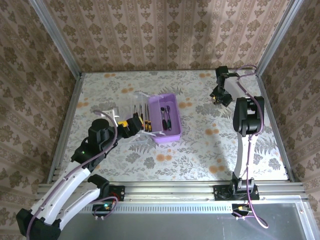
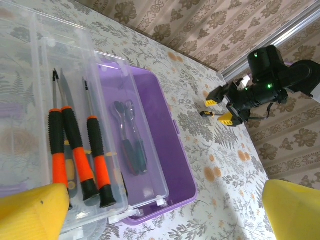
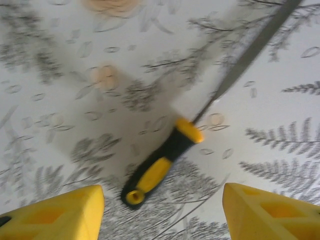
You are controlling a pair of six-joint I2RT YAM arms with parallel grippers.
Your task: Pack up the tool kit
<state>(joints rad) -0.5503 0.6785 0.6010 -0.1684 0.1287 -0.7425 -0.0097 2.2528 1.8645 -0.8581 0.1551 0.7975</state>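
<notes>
The purple tool kit box [image 1: 168,139] stands mid-table with its clear lid [image 1: 141,107] swung open to the left. Three orange-and-black screwdrivers [image 2: 75,150] lie in the clear tray, and two dark-handled tools [image 2: 131,145] lie under the inner clear flap. My left gripper [image 1: 134,125] hovers at the box's near-left corner, open and holding nothing, its yellow fingers [image 2: 31,212] wide apart. At the far right, a yellow-and-black screwdriver [image 3: 162,167] lies flat on the table. My right gripper [image 3: 162,216] is open just above it, its fingers [image 3: 60,212] either side of the handle and apart from it.
The floral tabletop [image 1: 210,145] is ringed by a metal frame and patterned walls [image 1: 160,30]. The right arm [image 1: 247,117] reaches along the right side toward the back corner. The purple compartment's right edge [image 2: 172,150] is bare.
</notes>
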